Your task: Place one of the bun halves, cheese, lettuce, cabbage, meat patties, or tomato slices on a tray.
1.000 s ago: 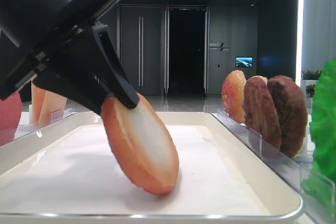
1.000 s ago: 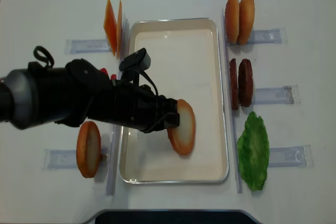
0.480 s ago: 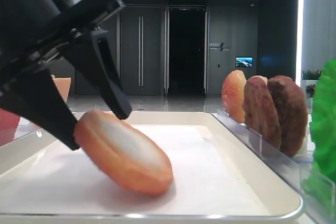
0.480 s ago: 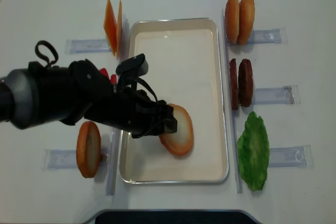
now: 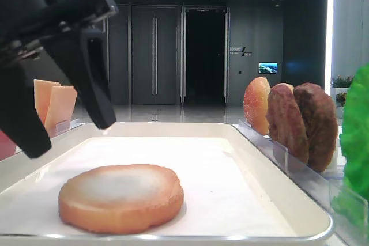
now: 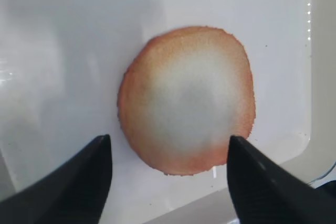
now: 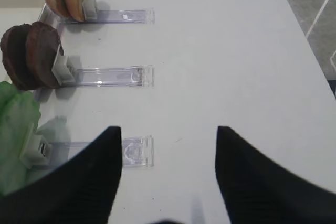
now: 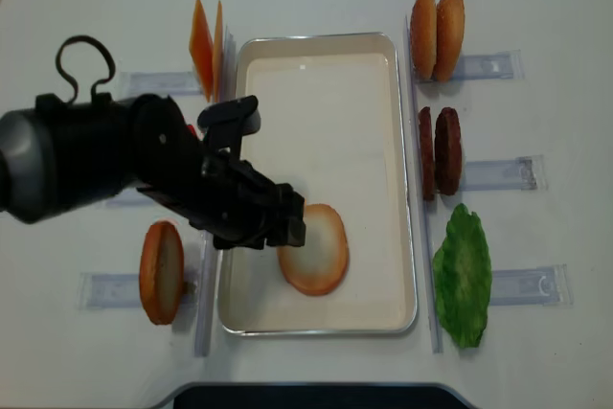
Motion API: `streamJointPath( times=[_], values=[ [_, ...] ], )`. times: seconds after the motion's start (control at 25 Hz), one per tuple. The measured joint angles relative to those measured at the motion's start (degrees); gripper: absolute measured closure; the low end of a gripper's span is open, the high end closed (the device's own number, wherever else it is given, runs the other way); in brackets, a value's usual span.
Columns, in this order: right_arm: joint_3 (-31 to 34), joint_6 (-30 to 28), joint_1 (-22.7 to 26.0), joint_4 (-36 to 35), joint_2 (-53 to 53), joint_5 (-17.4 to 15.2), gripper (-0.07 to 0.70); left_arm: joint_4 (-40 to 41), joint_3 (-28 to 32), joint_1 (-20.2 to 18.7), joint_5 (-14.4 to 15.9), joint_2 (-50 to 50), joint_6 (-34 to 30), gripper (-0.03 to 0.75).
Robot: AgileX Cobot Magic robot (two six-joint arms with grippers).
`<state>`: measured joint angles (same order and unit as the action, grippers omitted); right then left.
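A bun half (image 8: 314, 248) lies flat, pale face up, on the paper lining of the cream-white tray (image 8: 326, 122); it also shows in the low view (image 5: 121, 197) and in the left wrist view (image 6: 186, 98). My left gripper (image 8: 290, 224) hovers open just above the bun's left edge, fingers spread less wide than the bun (image 6: 168, 139) and touching nothing. My right gripper (image 7: 168, 129) is open over bare table, right of the lettuce (image 7: 16, 129). Meat patties (image 8: 441, 152) and two more bun halves (image 8: 438, 21) stand upright in racks right of the tray.
Cheese slices (image 8: 206, 50) stand in a rack at the tray's far left corner. Another bun half (image 8: 161, 272) stands on edge left of the tray. Clear plastic racks (image 7: 105, 77) line both sides. Lettuce (image 8: 463, 275) lies at the near right.
The left gripper held the bun half tilted on edge on the tray, then opened; the bun dropped flat and the gripper drew back up and to the left.
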<state>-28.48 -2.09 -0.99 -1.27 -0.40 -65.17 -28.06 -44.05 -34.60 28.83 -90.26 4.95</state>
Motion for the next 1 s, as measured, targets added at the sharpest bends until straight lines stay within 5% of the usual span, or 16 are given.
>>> streamJointPath(
  times=[0.4, 1.0],
  values=[
    [0.00, 0.00, 0.00, 0.00, 0.00, 0.00, 0.223, 24.88, -9.04, 0.23, 15.87, 4.83, 18.15, 0.196],
    [0.00, 0.00, 0.00, 0.00, 0.00, 0.00, 0.223, 38.11, -10.22, 15.58, 32.91, 17.38, 19.55, 0.196]
  ],
)
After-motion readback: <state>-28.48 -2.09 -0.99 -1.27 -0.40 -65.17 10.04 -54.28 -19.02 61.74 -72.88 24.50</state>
